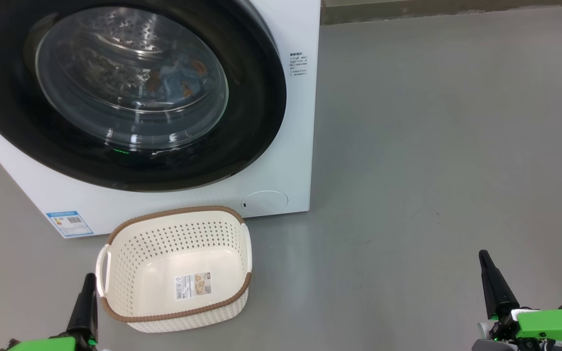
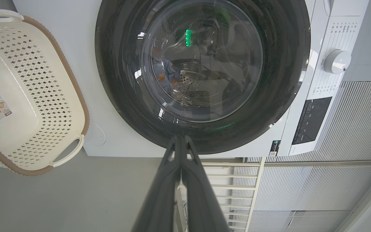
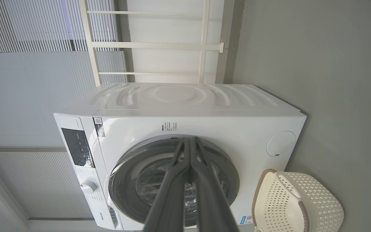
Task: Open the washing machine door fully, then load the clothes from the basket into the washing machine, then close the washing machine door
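Left pincer (image 1: 89,282) and right pincer (image 1: 484,258) closed, empty.

Bright, even, diffuse light; shadows soft + faint, e.g. beside basket (image 1: 173,210). Glare streaks & green refl. on washing machine door (image 1: 130,87) glass. Head view sharp; mild wide-angle stretch at wrist-view edges.

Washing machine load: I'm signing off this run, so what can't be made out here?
- Head view: the clothes sit behind the washing machine door; glass reflections blur them, so their count is unclear.
- Head view: the door's top and left are cut off by the frame edge.
- Head view: the basket label print is too small to read.
- Right wrist view: the right tool covers the middle of the glass.
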### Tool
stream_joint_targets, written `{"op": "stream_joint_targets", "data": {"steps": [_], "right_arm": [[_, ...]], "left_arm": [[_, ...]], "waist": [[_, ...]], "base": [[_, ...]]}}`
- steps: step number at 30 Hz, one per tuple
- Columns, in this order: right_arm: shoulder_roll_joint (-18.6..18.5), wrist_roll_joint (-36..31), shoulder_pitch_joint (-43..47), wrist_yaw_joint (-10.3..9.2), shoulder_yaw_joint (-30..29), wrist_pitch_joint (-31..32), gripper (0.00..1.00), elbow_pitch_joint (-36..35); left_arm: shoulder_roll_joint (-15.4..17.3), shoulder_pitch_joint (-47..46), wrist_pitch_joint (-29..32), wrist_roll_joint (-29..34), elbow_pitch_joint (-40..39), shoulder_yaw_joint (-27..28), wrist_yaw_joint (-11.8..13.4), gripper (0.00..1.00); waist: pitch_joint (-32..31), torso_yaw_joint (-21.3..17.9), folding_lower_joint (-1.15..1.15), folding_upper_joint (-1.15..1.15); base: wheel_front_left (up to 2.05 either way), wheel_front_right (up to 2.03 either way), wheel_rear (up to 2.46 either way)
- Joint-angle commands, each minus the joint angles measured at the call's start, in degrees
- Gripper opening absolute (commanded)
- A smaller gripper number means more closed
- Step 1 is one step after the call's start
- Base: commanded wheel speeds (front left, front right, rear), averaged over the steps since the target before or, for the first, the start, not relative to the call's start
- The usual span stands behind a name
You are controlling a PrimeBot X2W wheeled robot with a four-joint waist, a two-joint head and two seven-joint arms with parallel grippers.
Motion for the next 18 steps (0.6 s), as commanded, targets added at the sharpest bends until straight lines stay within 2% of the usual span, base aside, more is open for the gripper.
{"op": "stream_joint_targets", "data": {"steps": [1,18], "right_arm": [[-0.4,0.19,-2.34,-0.06,1.28,0.47,0.0,-1.39],[-0.4,0.19,-2.34,-0.06,1.29,0.46,0.0,-1.39]], "left_arm": [[1.14,-2.27,0.18,-0.22,-1.11,1.94,-0.66,0.0],[1.14,-2.27,0.18,-0.22,-1.12,1.94,-0.66,0.0]], "waist": [[0.0,0.0,0.0,0.0],[0.0,0.0,0.0,0.0]], "base": [[0.0,0.0,0.0],[0.0,0.0,0.0]]}}
